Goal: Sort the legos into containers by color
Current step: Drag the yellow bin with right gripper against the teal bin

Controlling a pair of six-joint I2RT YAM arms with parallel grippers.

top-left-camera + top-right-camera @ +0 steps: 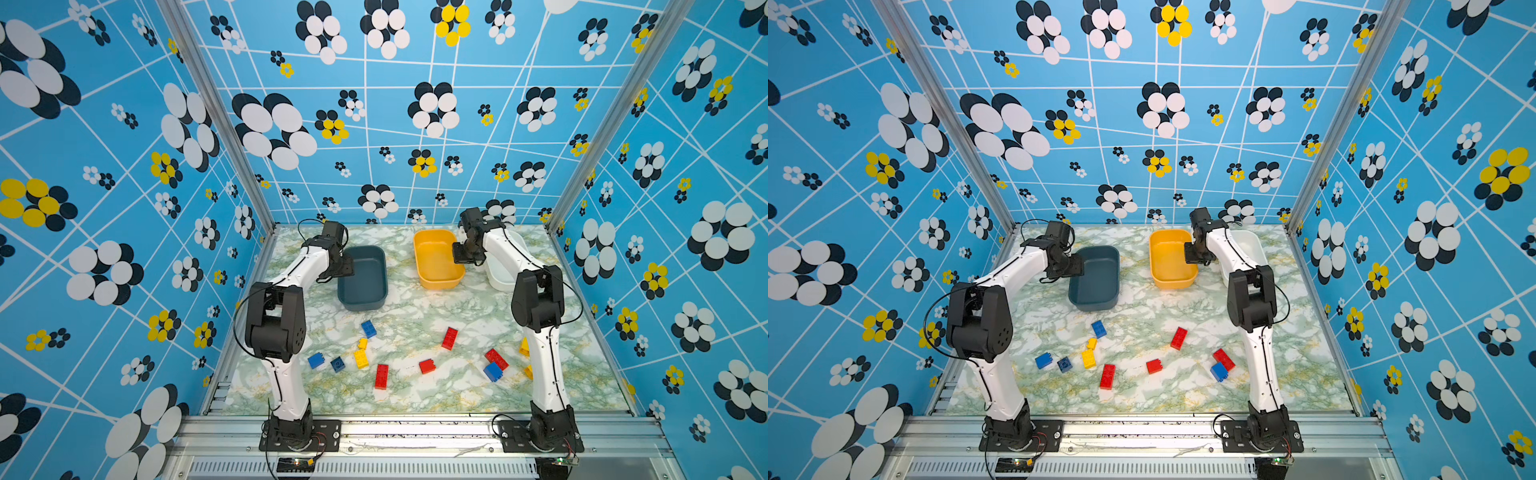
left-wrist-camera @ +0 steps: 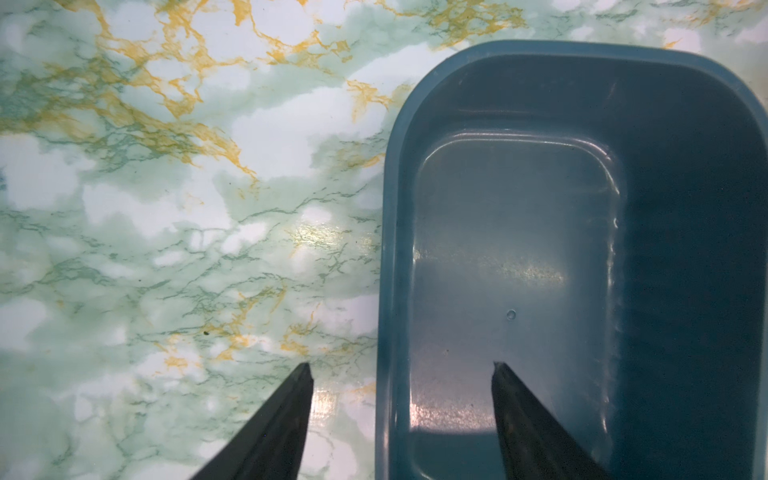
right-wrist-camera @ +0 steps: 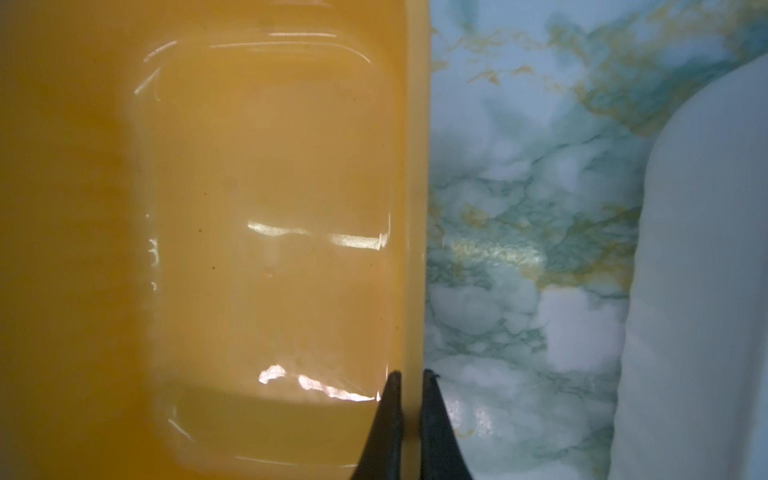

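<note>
At the front of the marble table [image 1: 415,399], the legos [image 1: 381,376] lay scattered, red, blue and yellow mixed together, all on the open tabletop short of the tubs. Farther back on the left, the left gripper [image 2: 401,365] hung with its jaws apart. It straddled a long wall of the dark teal tub [image 2: 519,249], one finger inside and one over the table. On the right, the right gripper [image 3: 413,374] was pinched on the wall of the orange-yellow tub [image 3: 249,208]. The white tub [image 3: 706,270] stood just beside it.

Teal tub [image 1: 362,305], yel. tub [image 1: 441,285], marbled tbl [image 1: 415,318]
</note>
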